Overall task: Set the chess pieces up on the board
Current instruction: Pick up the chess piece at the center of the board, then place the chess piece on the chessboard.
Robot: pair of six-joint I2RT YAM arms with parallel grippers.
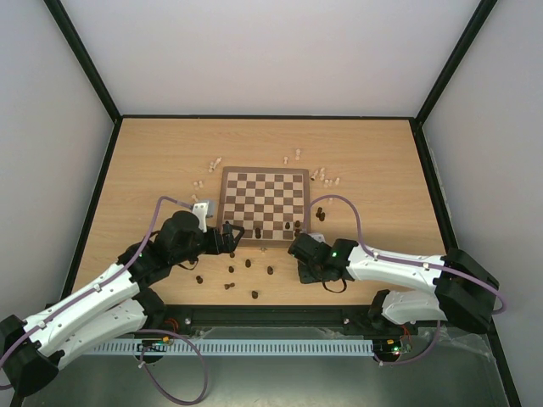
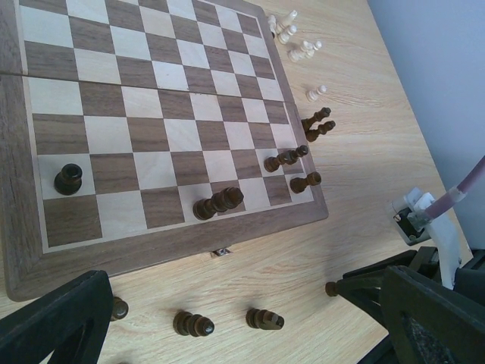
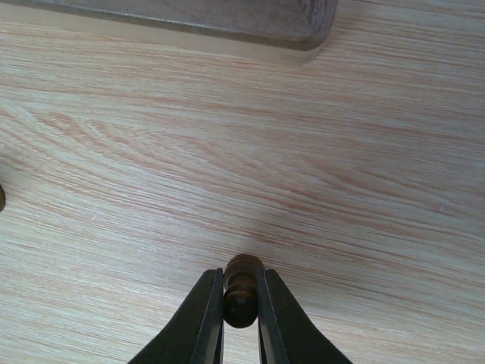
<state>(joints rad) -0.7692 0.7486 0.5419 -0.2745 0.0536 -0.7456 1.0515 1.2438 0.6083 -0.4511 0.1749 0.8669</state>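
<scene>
R gripper (image 3: 241, 277) is pinched tight on one dark piece (image 3: 240, 307), over bare tabletop (image 1: 153, 161) just off the board (image 1: 265, 203)'s near-right corner; can't tell if the piece touches the wood. L gripper (image 1: 233, 239) hovers by the board's near-left corner, fingers (image 2: 57, 322) spread wide, nothing held.

Around: a handful of loose dark pcs (image 1: 248, 264) lie on the table btwn the board's near edge and the table's near edge, in the strip btwn the two grippers. On the board, near rows only: a dark rook (image 2: 68, 179) upright toward the near-left corner, an upright dark piece (image 2: 218, 203) mid near row, a few upright dark pcs (image 2: 286, 158) by the near-right corner. Two stray dark pcs (image 2: 318, 123) lie just off the board's right edge. Cream pcs (image 1: 325, 177) are strewn along the board's far edge and past both far corners.

Room: broad tabletop left and right of the board out to the table's side edges, plus a band at the far edge. The near strip is cramped w/ both arms and loose pcs.
</scene>
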